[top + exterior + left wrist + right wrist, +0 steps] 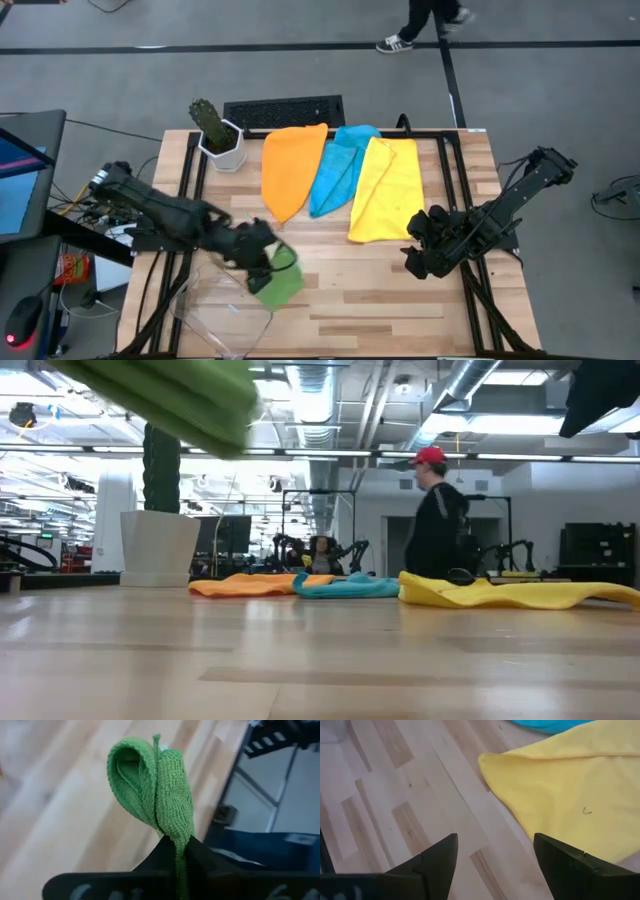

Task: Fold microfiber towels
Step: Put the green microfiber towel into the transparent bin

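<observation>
Green towel [280,281] hangs bunched; orange [289,166], blue [337,165], yellow [388,190] towels lie flat.

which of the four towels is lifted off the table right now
The green towel: it hangs pinched in the left tool, clear of the wood. The orange towel, blue towel and yellow towel lie on the table.

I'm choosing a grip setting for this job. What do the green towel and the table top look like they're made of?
Green towel: seems a soft knitted or looped microfiber, matte; a nubby weave and a stitched edge show where the left gripper pinches it.
Table top: looks like pale wood planks, smooth with a slight sheen; grain and staggered joints show.
</observation>
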